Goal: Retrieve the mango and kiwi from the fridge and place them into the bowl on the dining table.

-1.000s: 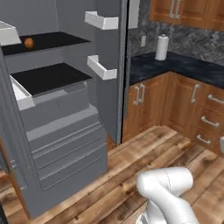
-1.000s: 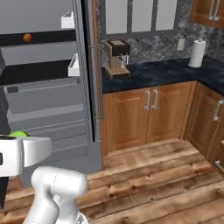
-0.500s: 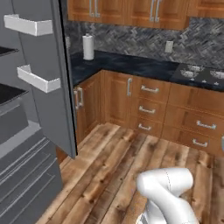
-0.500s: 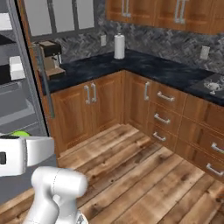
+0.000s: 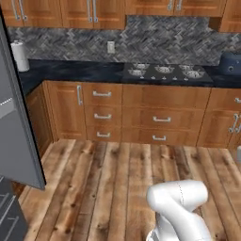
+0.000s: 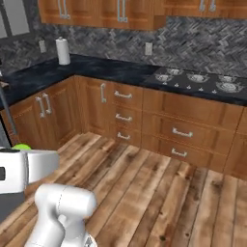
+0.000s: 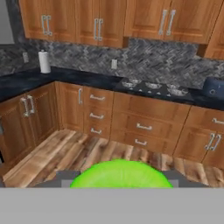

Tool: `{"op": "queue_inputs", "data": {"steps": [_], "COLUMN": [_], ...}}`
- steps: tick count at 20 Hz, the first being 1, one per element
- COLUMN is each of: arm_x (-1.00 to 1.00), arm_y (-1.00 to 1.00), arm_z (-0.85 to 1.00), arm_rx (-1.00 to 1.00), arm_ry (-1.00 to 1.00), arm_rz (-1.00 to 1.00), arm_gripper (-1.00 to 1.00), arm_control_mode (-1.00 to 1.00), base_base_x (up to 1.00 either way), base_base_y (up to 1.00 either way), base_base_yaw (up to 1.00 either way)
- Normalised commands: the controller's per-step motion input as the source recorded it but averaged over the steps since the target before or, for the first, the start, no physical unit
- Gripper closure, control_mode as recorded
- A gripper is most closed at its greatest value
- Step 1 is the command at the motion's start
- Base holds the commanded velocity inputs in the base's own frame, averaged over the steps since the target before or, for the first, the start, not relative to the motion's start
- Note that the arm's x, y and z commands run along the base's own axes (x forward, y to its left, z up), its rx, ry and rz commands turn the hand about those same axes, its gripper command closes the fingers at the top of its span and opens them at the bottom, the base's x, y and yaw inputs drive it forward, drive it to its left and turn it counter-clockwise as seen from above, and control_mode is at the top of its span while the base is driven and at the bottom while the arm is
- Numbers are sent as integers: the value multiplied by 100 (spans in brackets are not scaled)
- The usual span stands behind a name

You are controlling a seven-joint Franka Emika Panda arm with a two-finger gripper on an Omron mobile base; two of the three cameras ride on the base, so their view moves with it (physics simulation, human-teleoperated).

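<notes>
The gripper [image 7: 120, 181] carries a bright green round fruit [image 7: 120, 174], jaws clamped on its sides with the fruit bulging up between them; in the right base view a sliver of the same green shows above the white forearm. By colour it is probably the kiwi, though that is a judgement. It is held tucked in close to the arm, likely for carrying while the base moves.

The fridge [image 5: 16, 141] stands at the far left, its grey door edge jutting out over the wooden floor [image 5: 117, 179]. Right of the fridge, the floor lies bare up to the brown cabinets [image 5: 141, 117] and black countertop [image 5: 84, 70]. Bowl and dining table cannot be placed from here. The mango's place cannot be told either.
</notes>
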Motion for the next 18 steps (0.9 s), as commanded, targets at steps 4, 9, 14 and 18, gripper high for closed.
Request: {"op": "queue_inputs", "data": {"steps": [4, 9, 14, 18], "arm_x": [0, 0, 0, 0], "arm_y": [0, 0, 0, 0], "arm_z": [0, 0, 0, 0], "arm_rx": [0, 0, 0, 0], "arm_ry": [0, 0, 0, 0], "arm_rz": [0, 0, 0, 0], "arm_gripper": [100, 100, 100, 100], "arm_control_mode": [100, 100, 100, 100], "base_base_x": [-73, -71, -62, -61], "base_base_y": [0, -3, -25, -29], "base_base_yaw": [-55, -51, -47, -47]}}
